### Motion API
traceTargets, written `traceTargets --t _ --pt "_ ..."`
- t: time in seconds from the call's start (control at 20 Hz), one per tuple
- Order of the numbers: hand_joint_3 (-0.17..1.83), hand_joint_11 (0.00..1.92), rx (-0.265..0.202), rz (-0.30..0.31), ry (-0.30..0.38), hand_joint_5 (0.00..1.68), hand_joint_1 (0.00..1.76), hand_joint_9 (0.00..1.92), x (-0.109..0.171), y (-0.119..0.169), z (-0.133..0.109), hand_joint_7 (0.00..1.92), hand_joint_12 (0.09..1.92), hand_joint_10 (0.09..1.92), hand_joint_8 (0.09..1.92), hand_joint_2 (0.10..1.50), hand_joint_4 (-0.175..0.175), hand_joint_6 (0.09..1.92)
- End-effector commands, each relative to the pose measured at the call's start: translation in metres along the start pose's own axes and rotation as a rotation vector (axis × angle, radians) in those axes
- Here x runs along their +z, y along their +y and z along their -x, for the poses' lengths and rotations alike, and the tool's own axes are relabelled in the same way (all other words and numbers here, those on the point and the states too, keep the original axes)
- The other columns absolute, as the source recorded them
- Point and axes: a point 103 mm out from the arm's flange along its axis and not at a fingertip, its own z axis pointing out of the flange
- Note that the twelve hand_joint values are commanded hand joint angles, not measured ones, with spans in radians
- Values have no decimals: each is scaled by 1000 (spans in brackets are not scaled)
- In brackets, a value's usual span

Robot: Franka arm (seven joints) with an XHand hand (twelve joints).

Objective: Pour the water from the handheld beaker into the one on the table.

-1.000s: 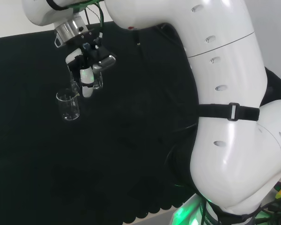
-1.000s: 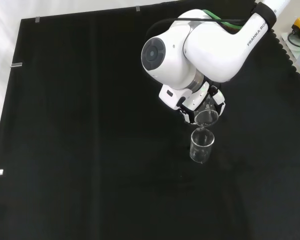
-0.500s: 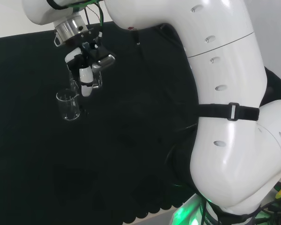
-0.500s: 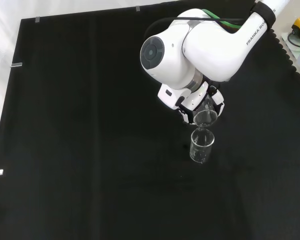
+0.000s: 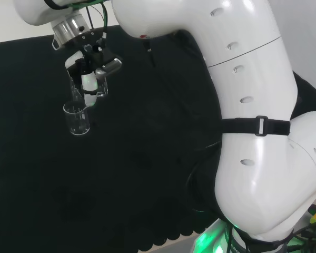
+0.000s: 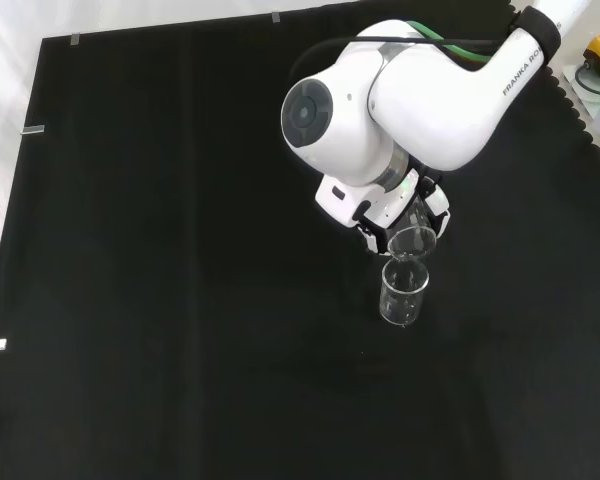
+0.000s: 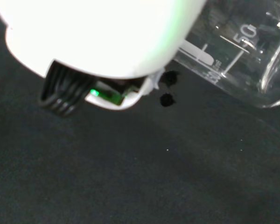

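While the fingers are curled round the handheld beaker, pinching its wall so that it hangs tilted from the hand, the pour looks to be under way or close to its end. In the front view the held glass has its mouth tipped down, just above the rim of the beaker on the table, and in the head view that standing beaker sits just below and a little to the left of the hand. The wrist view shows the held beaker lying on a slant over the black cloth; whether water is in it I cannot tell. To do this step well, keep the lip over the middle of the lower mouth, tilt slowly and evenly, and do not let glass knock glass, since the standing beaker is light and could tip. I cannot tell whether any stream is running.
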Motion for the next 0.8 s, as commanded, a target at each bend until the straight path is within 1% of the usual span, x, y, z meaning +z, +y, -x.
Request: traceTargets --t 0.05,0.35,0.8 --pt "911 1342 3 -22 -23 1348 1459 1537 0 1 -8 1695 686 508 87 424 -175 435" --pt "911 1343 18 -37 -60 1348 1459 1537 1 2 -11 1695 685 509 87 424 -175 434" --pt "912 1345 24 -45 -62 1349 1459 1537 2 1 -8 1695 684 510 87 424 -175 433"
